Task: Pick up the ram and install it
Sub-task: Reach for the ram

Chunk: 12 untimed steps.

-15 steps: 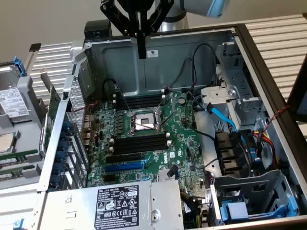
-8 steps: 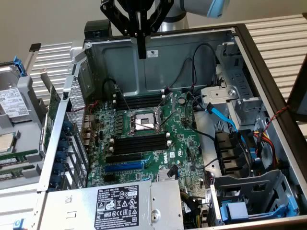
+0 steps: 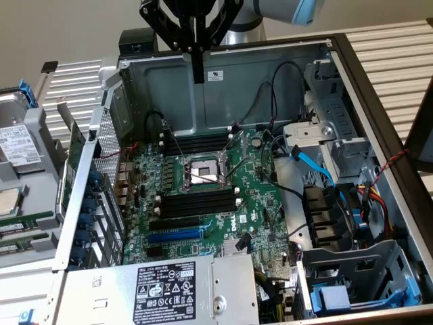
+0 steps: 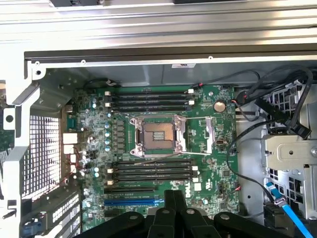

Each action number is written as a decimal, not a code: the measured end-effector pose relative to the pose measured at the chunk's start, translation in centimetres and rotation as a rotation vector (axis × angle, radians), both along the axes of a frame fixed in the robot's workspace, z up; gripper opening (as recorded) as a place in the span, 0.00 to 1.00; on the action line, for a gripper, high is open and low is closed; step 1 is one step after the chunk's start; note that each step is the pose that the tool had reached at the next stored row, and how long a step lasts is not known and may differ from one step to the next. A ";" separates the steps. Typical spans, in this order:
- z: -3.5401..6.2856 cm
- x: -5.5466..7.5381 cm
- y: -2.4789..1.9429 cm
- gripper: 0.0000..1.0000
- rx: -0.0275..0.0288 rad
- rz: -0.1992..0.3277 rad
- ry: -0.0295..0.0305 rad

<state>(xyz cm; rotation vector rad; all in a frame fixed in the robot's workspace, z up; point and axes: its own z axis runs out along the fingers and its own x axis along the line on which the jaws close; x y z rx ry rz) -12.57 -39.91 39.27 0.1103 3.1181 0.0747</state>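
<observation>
Exterior view: we see the tool [image 3: 197,73], pressed together and empty, above the far wall of the case [image 3: 270,81], with the ram [image 3: 26,221] lying outside it, well to the exterior view's left, lengthwise left-to-right.

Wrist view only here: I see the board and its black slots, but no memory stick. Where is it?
Observer: Two green sticks that look like memory lie flat outside the case, at the exterior view's left.
Operator: How high is the hand?
Observer: The hand, shut and empty, hangs well above the board.
Operator: Anything beside those sticks?
Observer: A drive with a white label lies just beyond them, also outside the case.
</observation>
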 end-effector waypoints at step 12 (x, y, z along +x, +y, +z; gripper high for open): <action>-0.03 -4.6 -0.99 0.10 0.0002 0.000 -0.0003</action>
